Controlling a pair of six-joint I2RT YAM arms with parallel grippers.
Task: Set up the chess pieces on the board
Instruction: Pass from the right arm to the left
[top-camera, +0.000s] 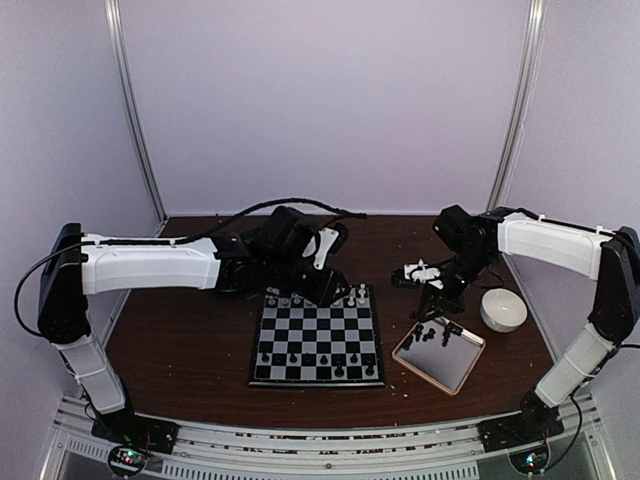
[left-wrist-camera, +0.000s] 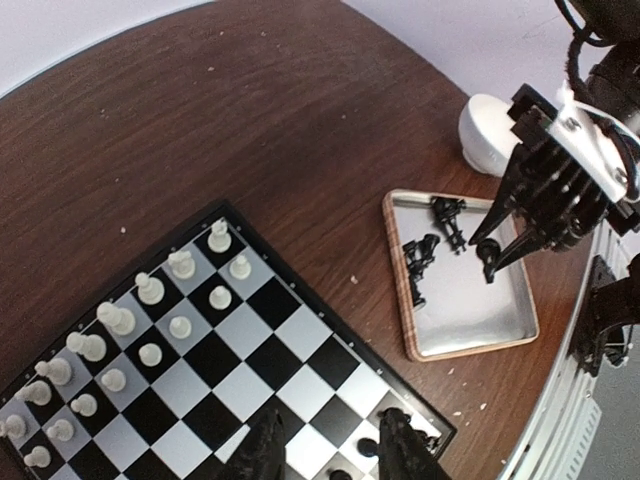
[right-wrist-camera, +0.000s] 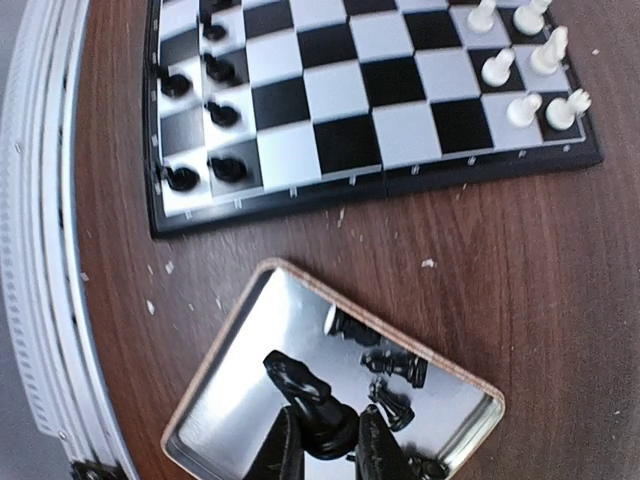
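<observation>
Right end effector (right-wrist-camera: 325, 437): pinching a black piece (right-wrist-camera: 300, 380) above the tray (right-wrist-camera: 230, 405).
Left end effector (left-wrist-camera: 330, 447): spread, well apart from the tray.
Technique: lift straight up, clear of the other pieces (right-wrist-camera: 395, 367).

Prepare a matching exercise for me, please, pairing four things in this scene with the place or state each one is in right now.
Column one:
1. white pieces
2. right gripper
3. bowl
4. left gripper

Column two:
A. shut on a black piece, above the tray
B. on the table, to the right of the tray
C. standing on the two far rows of the board
D. open, above the board

Right pairs: 1-C, 2-A, 3-B, 4-D.
</observation>
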